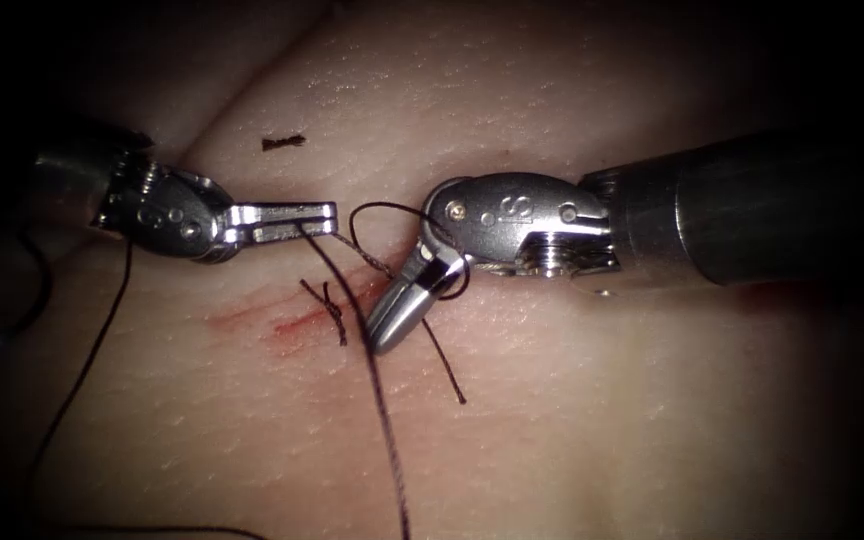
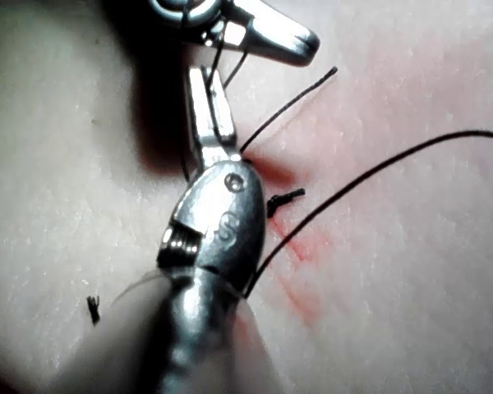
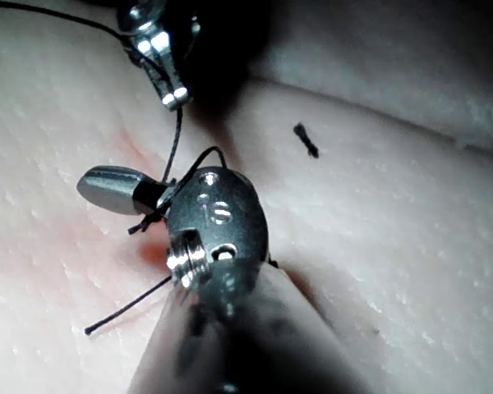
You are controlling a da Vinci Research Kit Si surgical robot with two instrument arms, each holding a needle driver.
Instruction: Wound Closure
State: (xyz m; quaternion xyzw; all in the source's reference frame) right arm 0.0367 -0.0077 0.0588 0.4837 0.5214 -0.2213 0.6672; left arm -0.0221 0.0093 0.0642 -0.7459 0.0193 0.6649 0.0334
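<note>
Long thread [image 1: 377, 400] running down to six o'clock, nearest of all, pinched up top by the left tool [image 1: 297, 222], clenched tight on it. Cut [image 1: 302, 320] with red fluid [image 1: 287, 330] and short knot ends [image 1: 332, 305] just at five o'clock of those jaws. Right tool [image 1: 392, 322] at three o'clock of the cut, jaws closed, thread looped round its neck; cannot tell if anything is pinched inside. Maybe the needle [image 1: 12, 320], a dim curve far out at nine o'clock, lying loose on the tissue [image 1: 602, 420].

Looks like tying a knot. Calls for a slow, even pull, loop kept from slipping.

From the right wrist view, a clearer look at the wrap round the neck. From the endoscope view, much of the long strand.
</note>
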